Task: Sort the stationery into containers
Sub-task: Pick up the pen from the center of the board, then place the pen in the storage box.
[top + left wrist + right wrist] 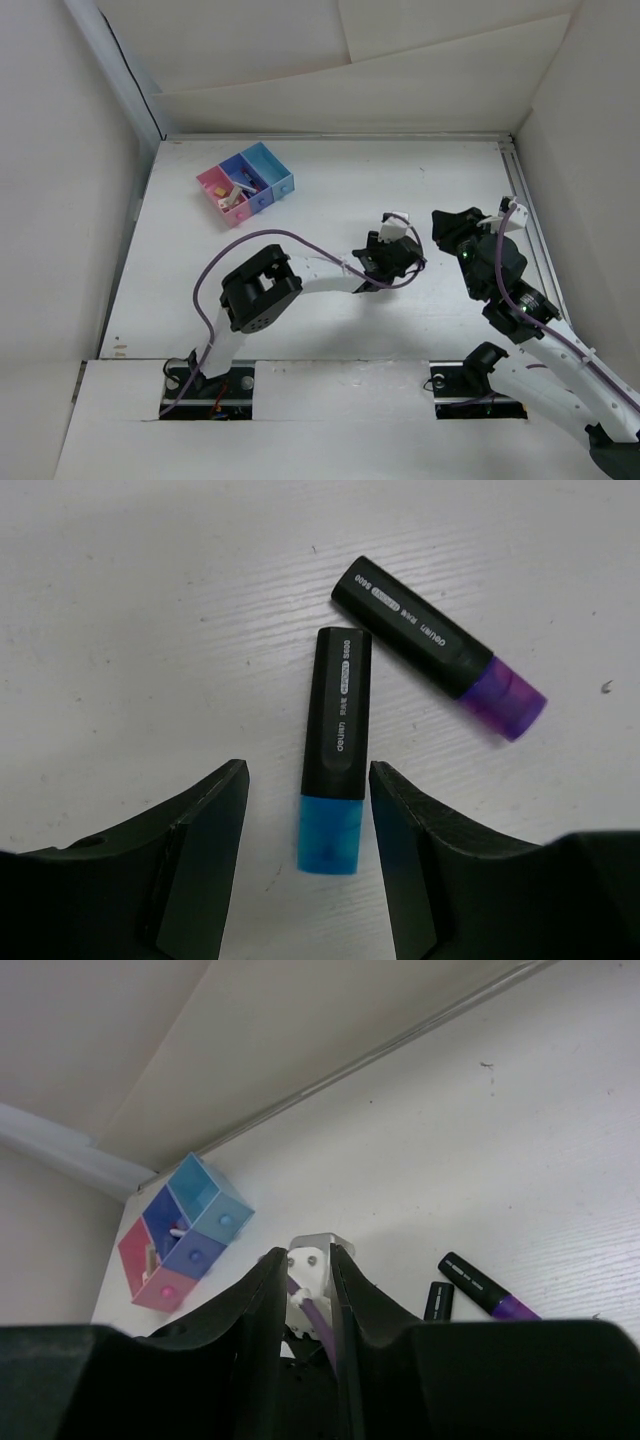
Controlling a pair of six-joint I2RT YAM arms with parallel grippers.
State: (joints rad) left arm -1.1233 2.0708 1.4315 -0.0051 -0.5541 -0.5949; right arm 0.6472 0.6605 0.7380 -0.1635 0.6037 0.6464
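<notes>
Two short dark markers lie on the white worktop (330,190) under the left arm, close together but not touching. In the left wrist view the cyan-ended marker (335,745) points its coloured end towards the camera, and the purple-ended marker (437,645) lies slantwise just beyond it to the right. The left tool (308,775) is open, with its two black fingers (200,850) standing either side of the cyan end and a gap showing on each side. The right tool (305,1253) hangs near the right side of the worktop. Its jaws are parted by a narrow slot with nothing between them, and both markers show on the surface just beyond it. Three joined bins sit well apart from both arms at the far left of the worktop, set at an angle: the pink bin (208,182), the medium-blue bin (262,203) and the light-blue bin (284,186). Something beige lies in the pink bin and something pale in the medium-blue one, both too small to name.
</notes>
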